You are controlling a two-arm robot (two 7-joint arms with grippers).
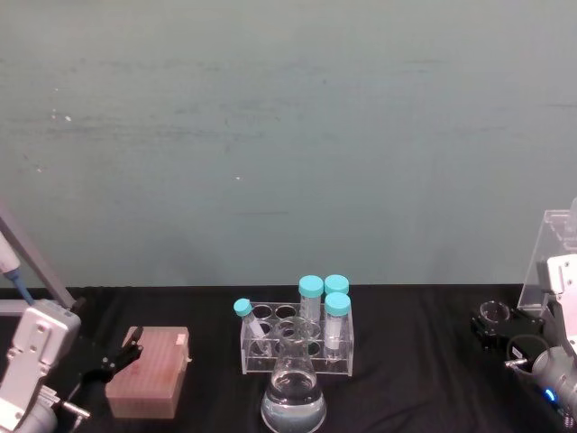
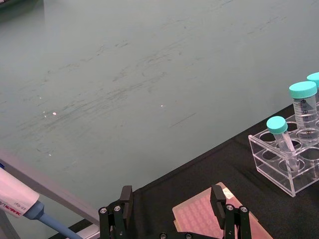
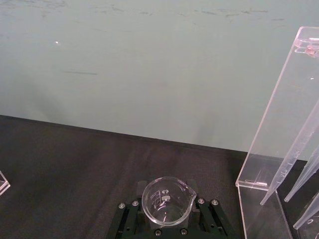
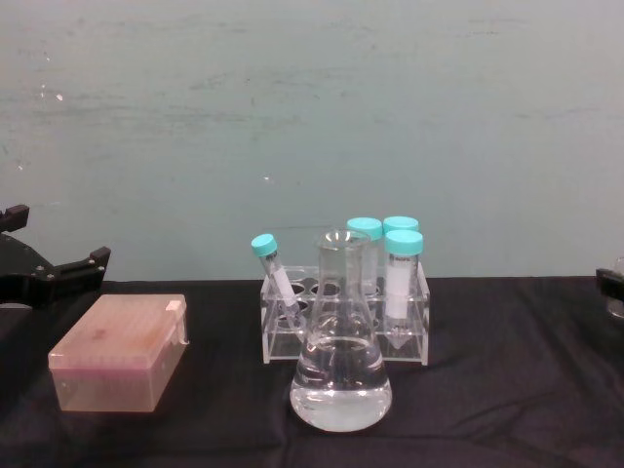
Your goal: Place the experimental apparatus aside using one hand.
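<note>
Your right gripper (image 3: 167,219) is clamped around the small beaker (image 3: 166,196) at the right side of the table (image 1: 424,361), beside the acrylic stand (image 3: 279,124); the flask (image 1: 293,392) stands centre, in front of the tube rack (image 1: 297,338); your left gripper (image 2: 172,199) hangs open by the pink box (image 1: 149,372).

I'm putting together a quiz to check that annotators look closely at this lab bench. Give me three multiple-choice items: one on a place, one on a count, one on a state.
1. Where does the conical flask stand relative to the tube rack? A) behind it B) in front of it C) on top of it
2. How many teal-capped tubes does the rack hold? A) two B) six C) four
3. How is the left gripper? A) open, empty B) shut on a tube C) shut on the flask

1 B: the chest view shows the flask before the rack.
2 C: four teal caps show.
3 A: its fingers stand wide apart, gripping nothing.
</note>
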